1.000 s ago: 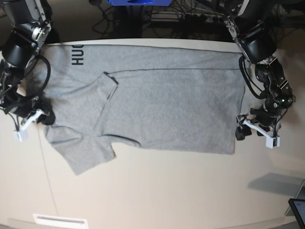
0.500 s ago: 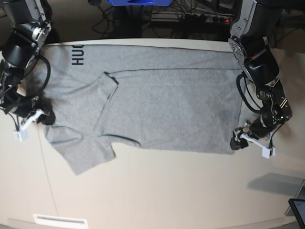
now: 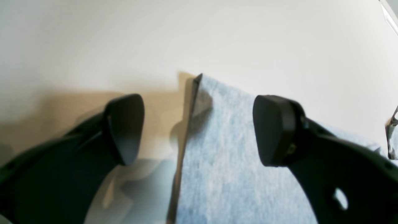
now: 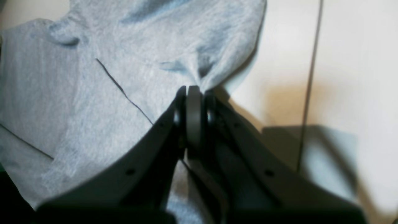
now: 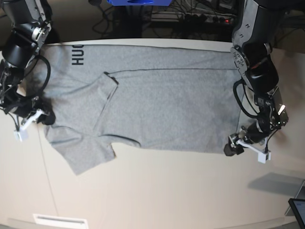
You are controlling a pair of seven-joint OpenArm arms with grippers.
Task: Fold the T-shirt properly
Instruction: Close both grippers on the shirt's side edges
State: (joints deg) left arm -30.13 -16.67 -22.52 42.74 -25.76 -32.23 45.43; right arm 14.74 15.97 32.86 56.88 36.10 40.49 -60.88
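Surface (image 5: 167,191): pale cream, matte, broad; a thin dark seam line crosses it near the base view's left side. Soft shadows fall beneath both arms.

Room behind: dark, with a tangle of cables (image 5: 190,16) and a blue object (image 5: 138,2) at the far edge. A white slotted strip (image 5: 59,221) lies at the near left corner; the corner of a dark screen (image 5: 298,210) shows at the near right.

T-shirt (image 5: 162,109): heather grey, spread flat across the far half of the surface. Long axis runs side to side in the base view, neck end toward that view's left, hem toward its right. Black block lettering (image 5: 77,54) shows on the far left corner. One sleeve is folded inward onto the body; the other sleeve (image 5: 83,152) juts toward the near left.

Right gripper (image 4: 194,102): at the shirt's left edge in the base view, clenched on a bunched pinch of the grey cloth, which puckers upward from its tips.

Left gripper (image 3: 199,127): at the near right hem corner, released and spread wide, one pad (image 3: 126,124) over bare surface, the other pad (image 3: 273,127) over the cloth, the hem edge running between them. No cloth gripped.

Obstructions: only the two arms themselves, standing at either end of the garment.
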